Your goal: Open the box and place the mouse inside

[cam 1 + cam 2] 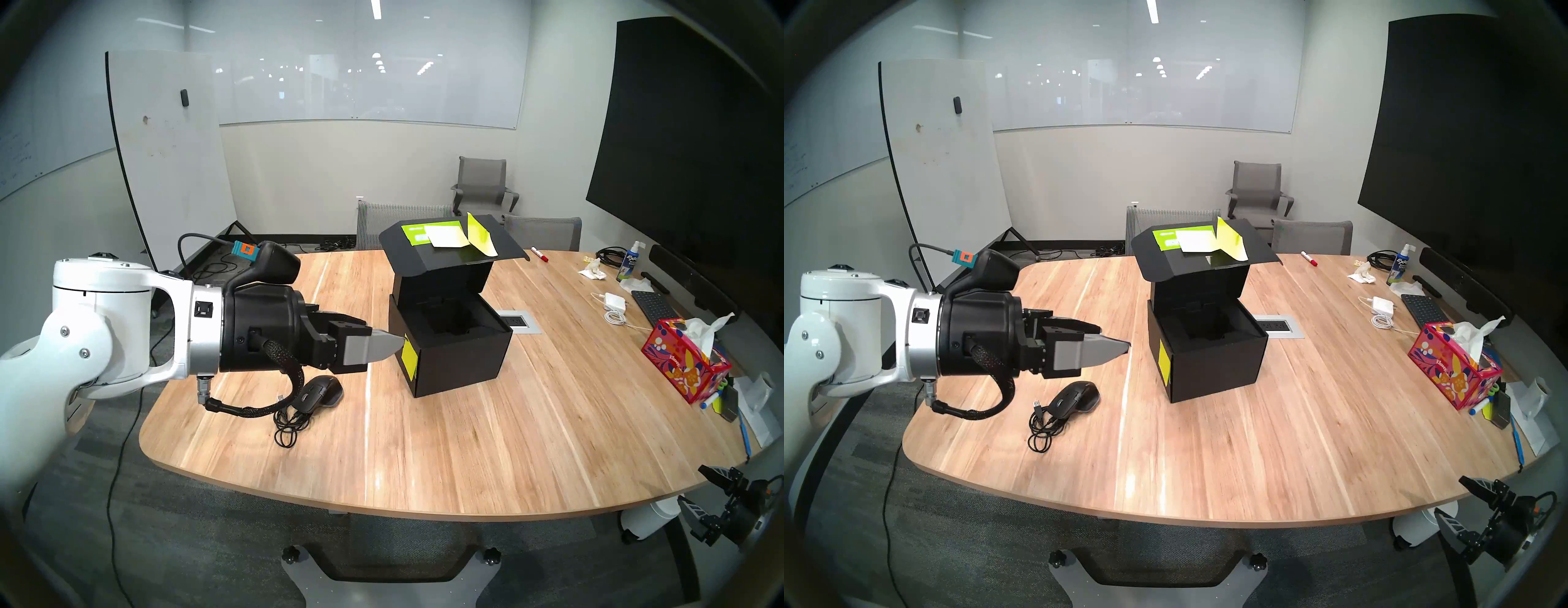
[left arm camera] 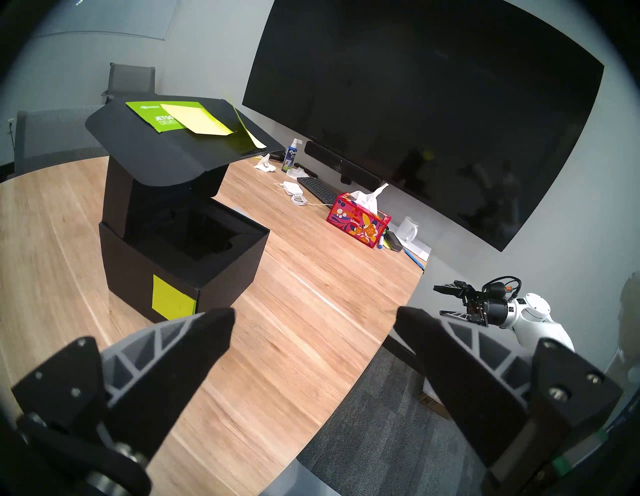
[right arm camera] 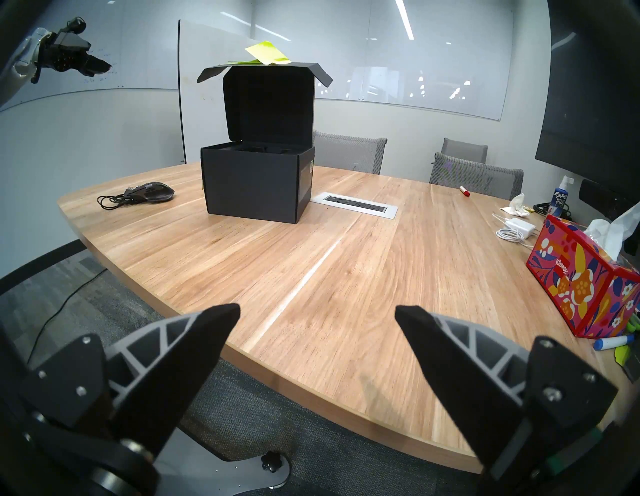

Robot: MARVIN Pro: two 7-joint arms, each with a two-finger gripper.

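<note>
Item: large matte black cardboard box (image 1: 456, 352), centre of wooden counter (image 1: 466, 446); flap lid (image 1: 449, 250) up, tipped fwd over opening, black moulded insert (image 1: 449, 322) exposed.
Item: black sculpted ergonomic mouse (image 1: 1076, 397) w/ coiled thin black cable (image 1: 1040, 429), on counter near left edge, well apart from box.
Left gripper (image 2: 313, 318): fingers spread wide, empty, raised above counter.
Right gripper (image 3: 317, 315): fingers spread wide, empty, off counter edge.
Risks: curved shell slipping from pinch; trailing cable snagging box rim; overhanging lid knocked shut on entry; light box shoved.
</note>
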